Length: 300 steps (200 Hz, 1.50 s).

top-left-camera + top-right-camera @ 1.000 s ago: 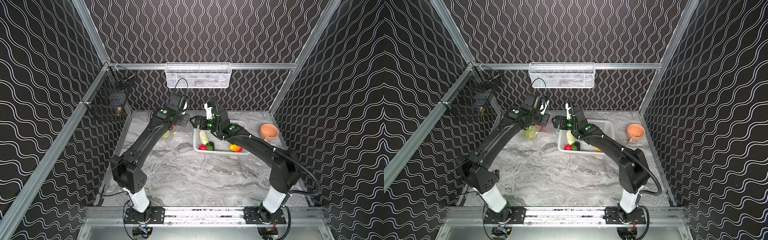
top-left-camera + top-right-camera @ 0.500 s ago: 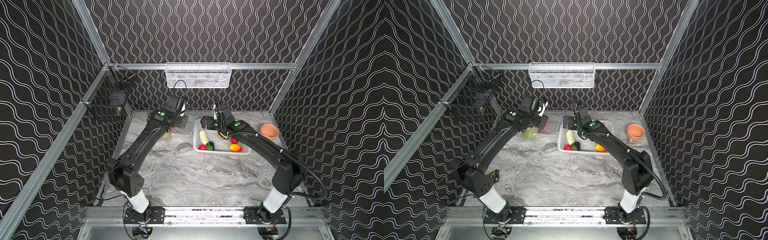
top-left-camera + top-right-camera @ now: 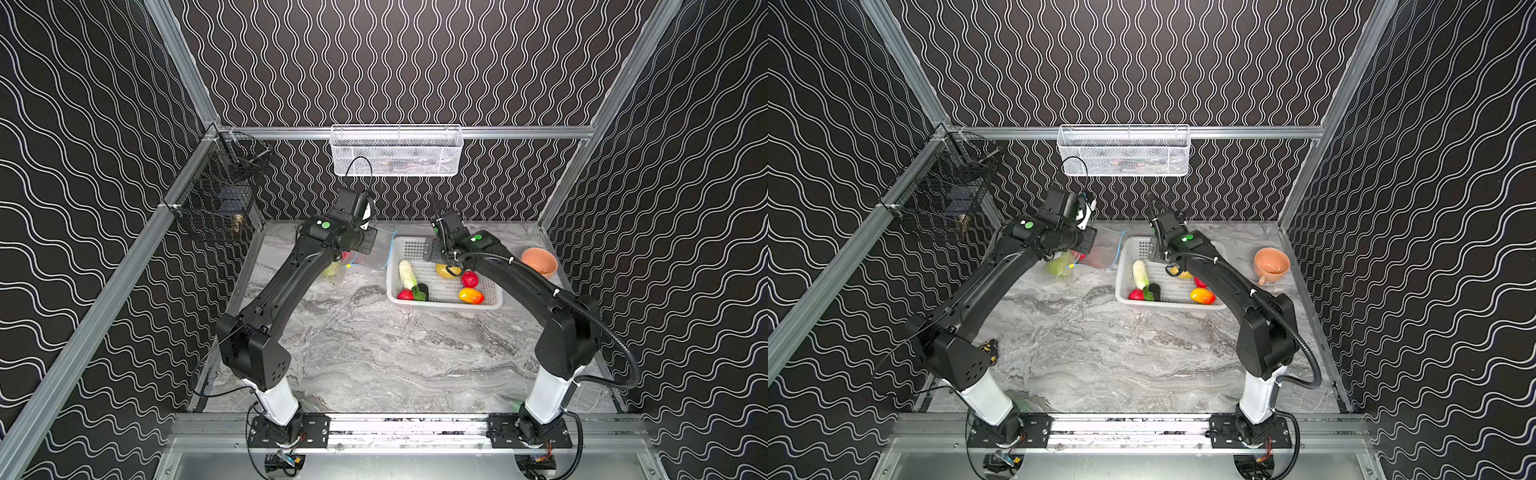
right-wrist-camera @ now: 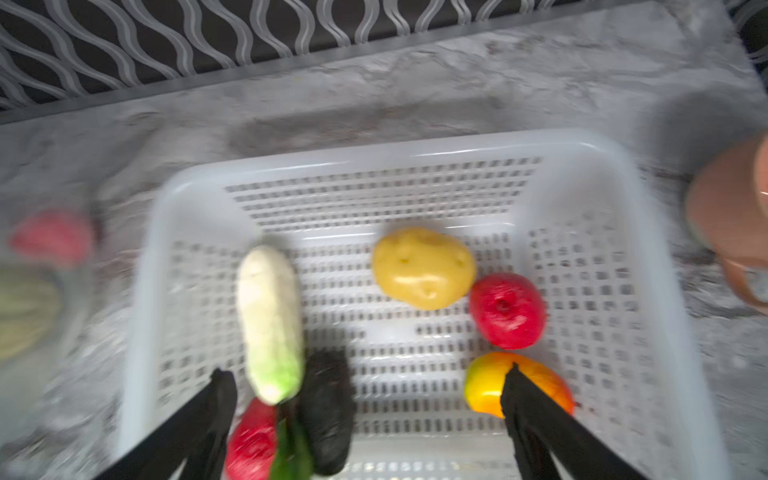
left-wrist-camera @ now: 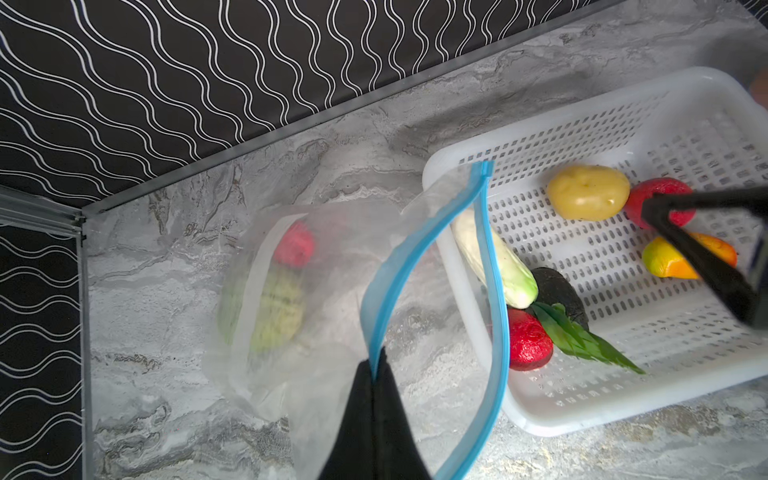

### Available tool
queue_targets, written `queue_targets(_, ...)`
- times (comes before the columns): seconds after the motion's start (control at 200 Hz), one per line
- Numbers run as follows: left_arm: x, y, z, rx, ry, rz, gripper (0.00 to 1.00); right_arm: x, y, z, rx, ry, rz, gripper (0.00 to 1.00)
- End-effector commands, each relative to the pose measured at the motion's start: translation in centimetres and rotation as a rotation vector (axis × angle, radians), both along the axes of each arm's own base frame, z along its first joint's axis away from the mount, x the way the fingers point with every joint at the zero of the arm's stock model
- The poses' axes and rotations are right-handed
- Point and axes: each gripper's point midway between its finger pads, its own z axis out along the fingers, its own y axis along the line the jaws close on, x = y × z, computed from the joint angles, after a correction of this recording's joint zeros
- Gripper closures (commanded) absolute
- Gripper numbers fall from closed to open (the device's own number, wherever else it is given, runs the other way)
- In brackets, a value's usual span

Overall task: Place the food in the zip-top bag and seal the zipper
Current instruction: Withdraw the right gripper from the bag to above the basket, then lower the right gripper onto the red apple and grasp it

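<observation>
Matte black arms (image 3: 286, 274) on white base columns (image 3: 277, 401), each with a green dot (image 3: 326, 225) and black cable (image 3: 621, 353).

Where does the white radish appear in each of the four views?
In a top view: white radish at the white basket's left end.
In a top view: same spot.
Left wrist: partly behind the zipper, beside the eggplant.
Right wrist: beside the eggplant.
Shared landmark: the white basket.

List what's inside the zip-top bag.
Through the zip-top bag: a green melon and a red strawberry, both partly veiled by its white label patch. Anything beneath them is hidden.
</observation>
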Motion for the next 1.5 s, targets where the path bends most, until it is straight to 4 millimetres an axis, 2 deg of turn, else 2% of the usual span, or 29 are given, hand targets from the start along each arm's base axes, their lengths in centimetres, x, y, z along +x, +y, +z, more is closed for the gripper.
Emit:
queue_targets(0.0, 0.2, 0.0, 0.2, -0.009, -0.008, 0.006, 1.0, -0.7, -2.3, -1.2, -0.064, 0.069, -0.056, 0.01)
queue_targets(0.18, -0.1, -0.5, 0.0, -0.044, 0.006, -0.005, 1.0, -0.2, -3.6, -2.8, -0.062, 0.113, -0.099, 0.01)
queue_targets(0.195, -0.1, -0.5, -0.1, -0.044, 0.007, -0.006, 1.0, -0.1, -3.7, -3.9, -0.074, 0.138, -0.1, 0.01)
queue_targets(0.225, -0.1, -0.6, -0.1, -0.043, 0.007, -0.007, 1.0, 0.0, -3.9, -4.4, -0.082, 0.154, -0.103, 0.01)
queue_targets(0.395, 0.0, 0.1, 0.3, -0.011, -0.015, 0.01, 1.0, -0.1, -5.4, -5.7, -0.125, 0.186, -0.152, 0.01)
queue_targets(0.405, 0.1, 0.1, 0.3, -0.012, -0.016, 0.011, 1.0, 0.1, -6.3, -5.8, -0.123, 0.19, -0.176, 0.01)
queue_targets(0.425, 0.0, 0.1, 0.2, -0.011, -0.015, 0.01, 1.0, 0.2, -6.9, -6.0, -0.12, 0.196, -0.19, 0.01)
queue_targets(0.601, -0.1, 0.0, 0.3, -0.021, -0.014, 0.001, 1.0, 0.2, -7.8, -7.5, -0.089, 0.222, -0.218, 0.01)
queue_targets(0.761, -0.5, -0.6, -0.3, -0.052, 0.01, -0.014, 1.0, 0.8, -8.0, -9.2, -0.102, 0.254, -0.205, 0.04)
queue_targets(0.996, 0.0, 0.6, 0.5, 0.003, -0.032, 0.02, 1.0, 0.7, -8.9, -10.7, -0.14, 0.285, -0.217, 0.09)
queue_targets(1.497, 0.5, 0.6, -0.3, 0.024, -0.016, 0.029, 1.0, 0.9, -8.6, -12.5, -0.132, 0.315, -0.21, 0.24)
